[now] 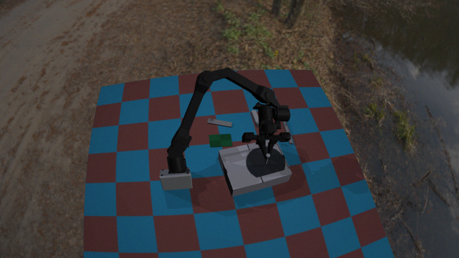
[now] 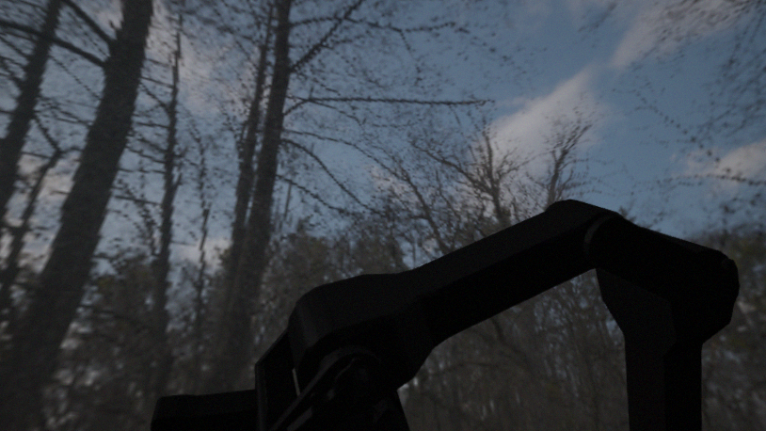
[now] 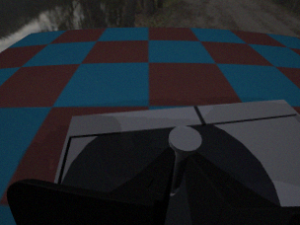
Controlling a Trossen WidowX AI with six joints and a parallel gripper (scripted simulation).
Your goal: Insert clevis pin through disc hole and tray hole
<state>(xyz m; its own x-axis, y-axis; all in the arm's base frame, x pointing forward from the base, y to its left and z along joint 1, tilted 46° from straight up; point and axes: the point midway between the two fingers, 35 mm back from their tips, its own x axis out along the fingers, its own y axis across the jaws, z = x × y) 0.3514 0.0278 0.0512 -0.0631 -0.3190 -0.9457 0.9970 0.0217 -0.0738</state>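
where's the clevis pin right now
In the top and wrist views, the clevis pin is between the gripper's fingertips, head up, over the dark disc.

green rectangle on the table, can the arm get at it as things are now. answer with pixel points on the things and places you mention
Probably yes: the green rectangle point(image 1: 220, 140) lies uncovered beside the tray point(image 1: 253, 183) point(image 3: 99, 123), within the arm's likely reach, but its gripper point(image 1: 267, 153) point(image 3: 180, 155) is shut on the pin point(image 1: 268, 155) point(image 3: 185, 138), so that would need releasing first.
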